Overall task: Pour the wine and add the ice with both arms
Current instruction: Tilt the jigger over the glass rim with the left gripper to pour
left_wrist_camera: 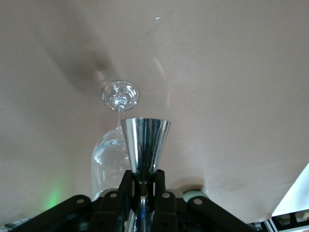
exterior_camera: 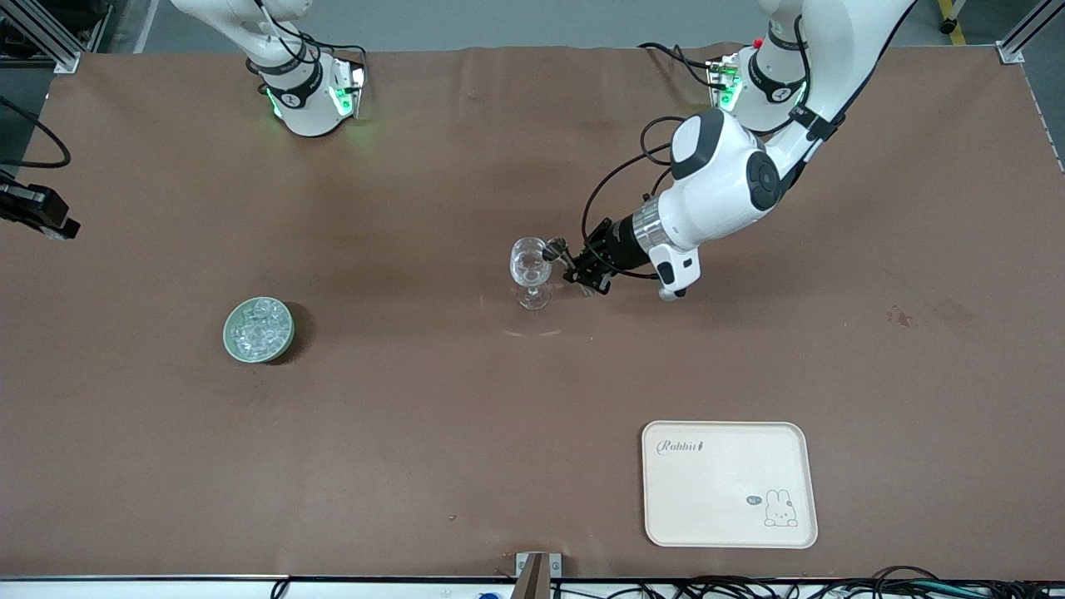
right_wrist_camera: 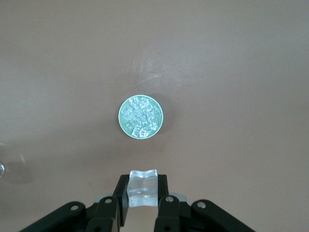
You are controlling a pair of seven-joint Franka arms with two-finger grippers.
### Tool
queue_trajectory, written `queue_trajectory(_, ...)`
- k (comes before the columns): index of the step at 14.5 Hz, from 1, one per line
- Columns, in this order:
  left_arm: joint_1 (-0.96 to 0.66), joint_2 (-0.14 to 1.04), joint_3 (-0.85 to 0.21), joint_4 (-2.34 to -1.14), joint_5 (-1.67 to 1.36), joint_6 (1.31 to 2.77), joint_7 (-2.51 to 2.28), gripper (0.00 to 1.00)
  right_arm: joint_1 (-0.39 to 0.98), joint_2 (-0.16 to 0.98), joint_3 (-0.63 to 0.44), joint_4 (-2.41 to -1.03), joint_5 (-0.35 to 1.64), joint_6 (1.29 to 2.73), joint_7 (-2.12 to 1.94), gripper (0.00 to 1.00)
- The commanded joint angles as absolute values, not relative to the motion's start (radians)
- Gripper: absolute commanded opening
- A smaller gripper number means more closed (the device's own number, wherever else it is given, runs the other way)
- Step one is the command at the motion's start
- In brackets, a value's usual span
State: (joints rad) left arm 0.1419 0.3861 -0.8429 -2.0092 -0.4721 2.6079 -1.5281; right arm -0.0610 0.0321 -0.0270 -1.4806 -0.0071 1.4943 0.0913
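A clear stemmed glass point(exterior_camera: 530, 274) point(left_wrist_camera: 108, 159) stands upright at the table's middle. My left gripper point(exterior_camera: 582, 268) point(left_wrist_camera: 143, 181) is beside it, shut on the waist of a silver jigger point(exterior_camera: 555, 248) point(left_wrist_camera: 145, 142). The jigger's cup lies tipped toward the glass's rim. No wine shows in any view. Toward the right arm's end sits a green bowl point(exterior_camera: 229, 333) point(right_wrist_camera: 120, 116) full of ice point(exterior_camera: 259, 329) point(right_wrist_camera: 140, 116). High over the table near that bowl, my right gripper point(right_wrist_camera: 143, 191) is shut on one clear ice cube point(right_wrist_camera: 143, 183). This gripper pokes in at the front view's left edge.
A cream tray point(exterior_camera: 715, 491) with a rabbit print lies near the front camera, toward the left arm's end. Brown cloth covers the table.
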Motion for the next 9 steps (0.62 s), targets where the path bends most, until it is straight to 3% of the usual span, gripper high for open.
queue_trajectory(1, 0.127, 0.397, -0.845, -1.988, -0.381, 2.614, -1.607, 0.00, -0.067, 0.011, -0.023, -1.506, 0.000, 1.506, 0.083, 0.03)
queue_trajectory(9, 0.100, 0.411, -0.845, -1.987, -0.147, 2.614, -1.762, 0.00, -0.067, 0.011, -0.025, -1.506, 0.006, 1.505, 0.083, 0.03)
